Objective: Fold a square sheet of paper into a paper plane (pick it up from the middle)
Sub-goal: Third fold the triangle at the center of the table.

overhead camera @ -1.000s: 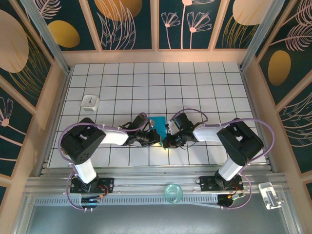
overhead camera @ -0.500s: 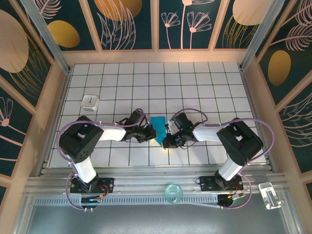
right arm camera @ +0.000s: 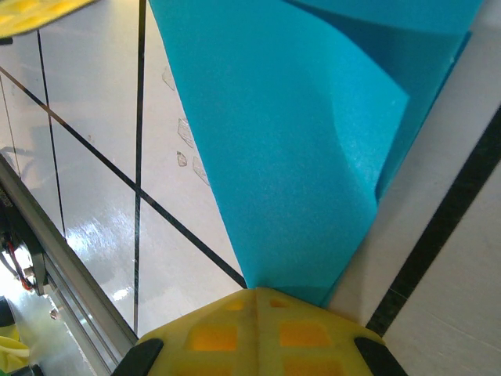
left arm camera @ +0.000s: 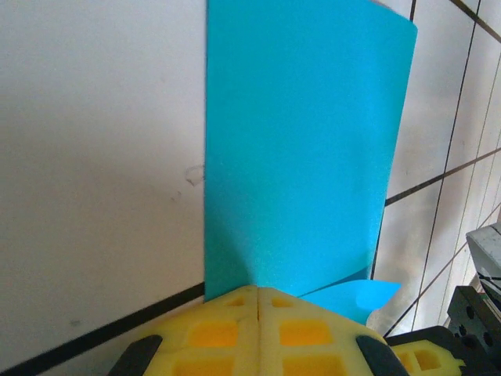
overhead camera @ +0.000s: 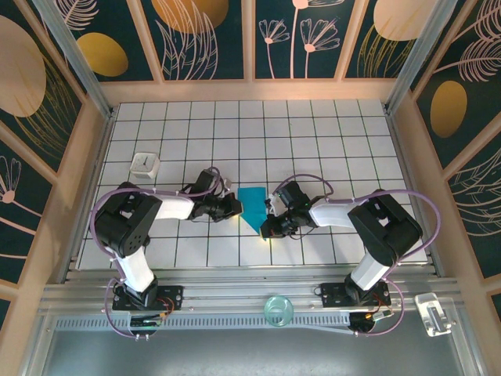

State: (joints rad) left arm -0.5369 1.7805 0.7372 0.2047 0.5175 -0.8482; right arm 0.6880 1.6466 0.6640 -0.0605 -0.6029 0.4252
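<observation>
White tiles with black grid lines cover the table, which is fenced by dark walls painted with pale flowers and gold ovals. Near the table's front middle, a teal-blue sheet of paper lies between the two arms, narrowing to a point at its near end. The left gripper meets the sheet's left edge. In the left wrist view its yellow jaws are pressed together, pinching the paper's near edge, and the sheet stretches flat away from them. The right gripper grips the pointed near end from the right. In the right wrist view its jaws are likewise closed on the paper, where one layer curls loosely over another. A small white cube sits well apart on the left.
</observation>
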